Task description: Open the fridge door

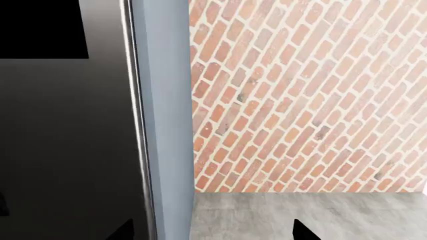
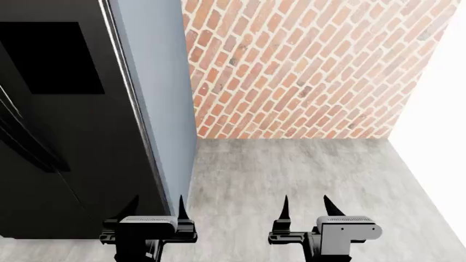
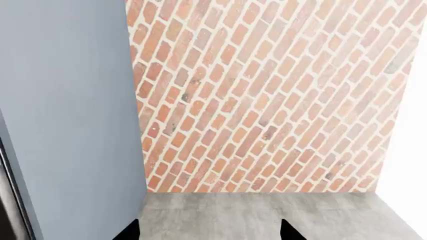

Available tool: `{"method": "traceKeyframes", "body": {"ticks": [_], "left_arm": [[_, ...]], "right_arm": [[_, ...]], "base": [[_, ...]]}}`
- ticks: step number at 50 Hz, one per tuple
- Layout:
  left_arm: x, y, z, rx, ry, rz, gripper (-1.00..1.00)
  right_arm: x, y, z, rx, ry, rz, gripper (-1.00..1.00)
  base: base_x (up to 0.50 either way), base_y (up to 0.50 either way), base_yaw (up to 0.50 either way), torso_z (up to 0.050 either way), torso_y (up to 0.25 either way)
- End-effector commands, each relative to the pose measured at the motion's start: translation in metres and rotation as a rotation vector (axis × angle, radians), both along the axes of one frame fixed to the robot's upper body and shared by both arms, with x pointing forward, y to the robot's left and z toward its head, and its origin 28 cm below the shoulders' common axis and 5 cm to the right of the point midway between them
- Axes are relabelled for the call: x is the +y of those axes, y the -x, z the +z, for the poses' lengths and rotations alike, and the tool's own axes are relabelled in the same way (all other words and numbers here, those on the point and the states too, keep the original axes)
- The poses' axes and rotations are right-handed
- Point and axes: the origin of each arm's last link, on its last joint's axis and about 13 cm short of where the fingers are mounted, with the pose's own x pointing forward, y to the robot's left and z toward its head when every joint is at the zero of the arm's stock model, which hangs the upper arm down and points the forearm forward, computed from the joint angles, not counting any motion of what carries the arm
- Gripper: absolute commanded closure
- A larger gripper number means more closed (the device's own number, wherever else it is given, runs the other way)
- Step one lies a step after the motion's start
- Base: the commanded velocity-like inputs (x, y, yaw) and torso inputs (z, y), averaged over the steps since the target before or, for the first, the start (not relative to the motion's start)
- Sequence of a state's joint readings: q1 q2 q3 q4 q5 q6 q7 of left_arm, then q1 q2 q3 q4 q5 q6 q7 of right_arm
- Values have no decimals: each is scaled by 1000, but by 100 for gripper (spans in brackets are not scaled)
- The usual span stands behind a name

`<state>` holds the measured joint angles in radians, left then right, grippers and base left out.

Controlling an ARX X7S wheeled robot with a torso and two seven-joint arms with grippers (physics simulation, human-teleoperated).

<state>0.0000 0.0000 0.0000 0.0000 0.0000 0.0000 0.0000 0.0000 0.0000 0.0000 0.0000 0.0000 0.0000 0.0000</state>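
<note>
The black fridge fills the left of the head view. Its nearer door [image 2: 95, 147] carries a dark rectangular display panel [image 2: 51, 54]. Long black bar handles [image 2: 29, 142] run down along the seam at the far left. Beyond them only a sliver of the plain fridge door [image 2: 15, 207] shows. My left gripper [image 2: 156, 207] is open and empty, low in front of the fridge's right edge, apart from it. My right gripper [image 2: 306, 207] is open and empty over the floor. The left wrist view shows the display door [image 1: 67, 140] and my left gripper [image 1: 213, 232]. The right wrist view shows my right gripper [image 3: 210, 232].
A blue-grey side panel [image 2: 156, 93] flanks the fridge's right side, with a chrome edge strip [image 1: 138, 125] along the door. A red brick wall [image 2: 306, 65] stands behind, a white wall [image 2: 437, 136] to the right, and grey concrete floor [image 2: 291, 169] lies below.
</note>
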Motion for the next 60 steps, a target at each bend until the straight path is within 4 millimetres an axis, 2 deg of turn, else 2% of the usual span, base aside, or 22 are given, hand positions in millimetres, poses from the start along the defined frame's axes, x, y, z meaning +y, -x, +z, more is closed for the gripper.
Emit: {"method": "traceKeyframes", "body": {"ticks": [1,7,8,15,18,23,27,34,41,60], "left_arm": [[0,0,0,1,-1,0,-100],[-1,2,1,-11,-66,27,-100],[0,4,6,-18,-75,27,-100],[-2,19,74,-228,-163,28,-100],[-3,34,100,-326,-241,39,-100],[4,54,130,-418,-228,69,-100],[15,72,153,-494,-233,132,-100],[17,81,160,-571,-242,150,-100],[18,81,161,-580,-231,159,-100],[18,80,161,-577,-214,151,-100]], "right_arm": [[0,0,0,6,1,0,-100],[-1,0,2,-6,4,-20,-100],[-1,2,10,-27,7,-32,-100],[3,20,71,-199,28,-11,-100],[6,33,98,-278,43,10,-100],[9,55,129,-386,52,25,-100],[12,68,147,-450,61,39,-100],[16,80,157,-552,66,65,-100],[16,79,159,-567,49,62,-100],[19,80,159,-573,37,96,-100]], "base": [[0,0,0,0,0],[0,0,0,0,0],[0,0,0,0,0],[0,0,0,0,0],[0,0,0,0,0],[0,0,0,0,0],[0,0,0,0,0],[0,0,0,0,0],[5,0,0,0,0],[481,-168,0,0,0]]}}
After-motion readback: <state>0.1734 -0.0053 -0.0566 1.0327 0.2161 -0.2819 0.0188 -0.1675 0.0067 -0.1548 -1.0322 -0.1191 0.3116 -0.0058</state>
